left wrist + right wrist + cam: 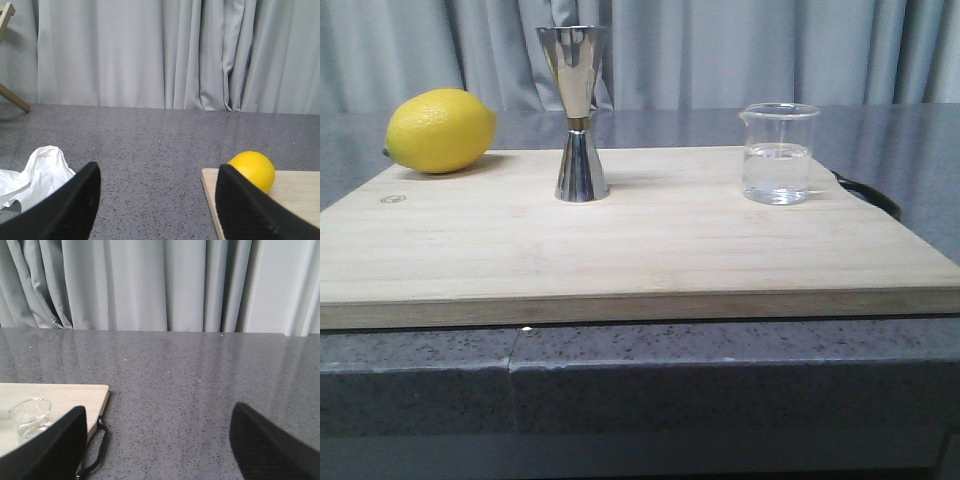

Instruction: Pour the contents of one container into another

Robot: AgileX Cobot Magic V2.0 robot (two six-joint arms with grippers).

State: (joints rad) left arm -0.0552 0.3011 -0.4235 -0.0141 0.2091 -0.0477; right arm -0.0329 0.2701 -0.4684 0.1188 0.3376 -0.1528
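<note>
Beaker (779,153) stands upright at the board's (620,240) right end, well right of the jigger (579,113); your right gripper (160,450), fingers spread and empty, is nearer it. Left gripper (157,205) also gapes, beside the lemon (252,170).

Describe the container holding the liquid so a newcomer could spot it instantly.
Start at the pale wooden board lying on the grey countertop. Three things stand along its far edge; the beaker is the one furthest right. Unlike the yellow lemon and the tall mirror-steel jigger, it is short, clear glass with a flared rim, partly filled with clear liquid.
</note>
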